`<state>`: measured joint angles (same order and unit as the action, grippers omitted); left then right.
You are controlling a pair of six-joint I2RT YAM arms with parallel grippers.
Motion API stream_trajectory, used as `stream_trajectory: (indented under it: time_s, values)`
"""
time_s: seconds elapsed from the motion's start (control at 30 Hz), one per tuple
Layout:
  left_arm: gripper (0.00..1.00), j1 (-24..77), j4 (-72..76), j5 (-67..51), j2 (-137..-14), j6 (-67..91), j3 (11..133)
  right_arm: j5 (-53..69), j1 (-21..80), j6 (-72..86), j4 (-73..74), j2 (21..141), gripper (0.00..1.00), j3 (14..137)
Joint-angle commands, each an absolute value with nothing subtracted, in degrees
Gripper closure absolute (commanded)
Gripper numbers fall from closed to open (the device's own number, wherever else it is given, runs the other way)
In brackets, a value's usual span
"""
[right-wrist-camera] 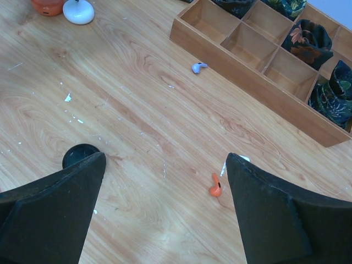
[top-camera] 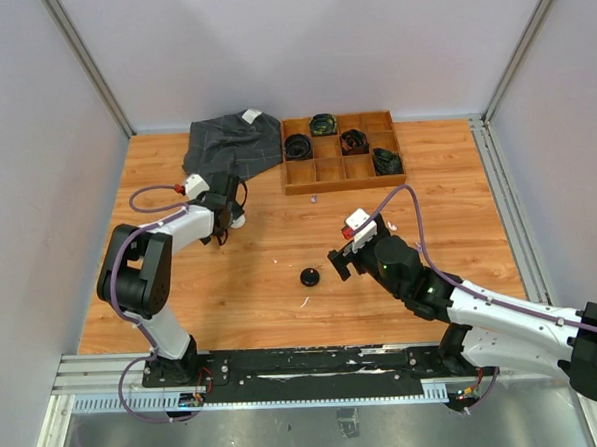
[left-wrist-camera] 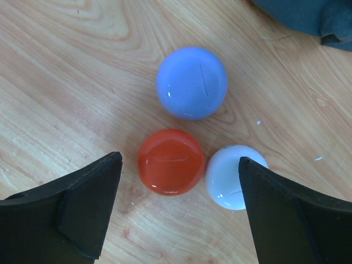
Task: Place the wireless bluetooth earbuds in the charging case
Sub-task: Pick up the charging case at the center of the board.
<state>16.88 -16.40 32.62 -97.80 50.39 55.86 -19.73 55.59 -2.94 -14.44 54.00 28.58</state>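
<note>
Over the table, top view: left gripper (top-camera: 225, 215) beside cloth (top-camera: 234, 142), right gripper (top-camera: 339, 263) near black case (top-camera: 309, 276).
Left wrist: jaws apart around orange case (left-wrist-camera: 170, 162); purple case (left-wrist-camera: 192, 82) and white case (left-wrist-camera: 231, 177) close by.
Right wrist: jaws apart, empty. Orange earbud (right-wrist-camera: 215, 187) lies off-centre between them, so centre first, then pinch the body. Purple earbud (right-wrist-camera: 198, 67) lies beside tray (right-wrist-camera: 242, 78).

The left arm (top-camera: 146, 272) and right arm (top-camera: 504, 318) share white link shells, black joint housings and black bases. A lilac cable (top-camera: 134, 197) trails along each. Red-and-white blocks (top-camera: 357, 223) top both wrists; the fingers (left-wrist-camera: 82, 214) are matte black wedges.
</note>
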Motion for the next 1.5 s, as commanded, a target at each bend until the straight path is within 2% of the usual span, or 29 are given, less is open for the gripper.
stream_trajectory:
  time_s: [0.0, 0.4, 1.07, 1.47]
  values:
    - [0.13, 16.44, -18.48, 35.58, -99.13, 52.75, 56.0, -20.63, 55.12, -2.46, -16.74, 53.13, 0.08, 27.52]
    - [0.34, 16.44, -20.37, 35.76, -94.85, 51.41, 54.24, -20.13, 55.2, -2.11, -16.92, 52.91, 0.07, 27.42]
    - [0.38, 15.22, -16.11, 31.07, -99.47, 45.32, 53.09, -20.12, 55.12, -2.02, -16.57, 53.17, 0.06, 27.66]
    - [0.48, 13.53, -13.84, 27.85, -95.92, 42.19, 48.29, -19.65, 55.15, -1.74, -13.32, 55.38, 0.06, 30.07]
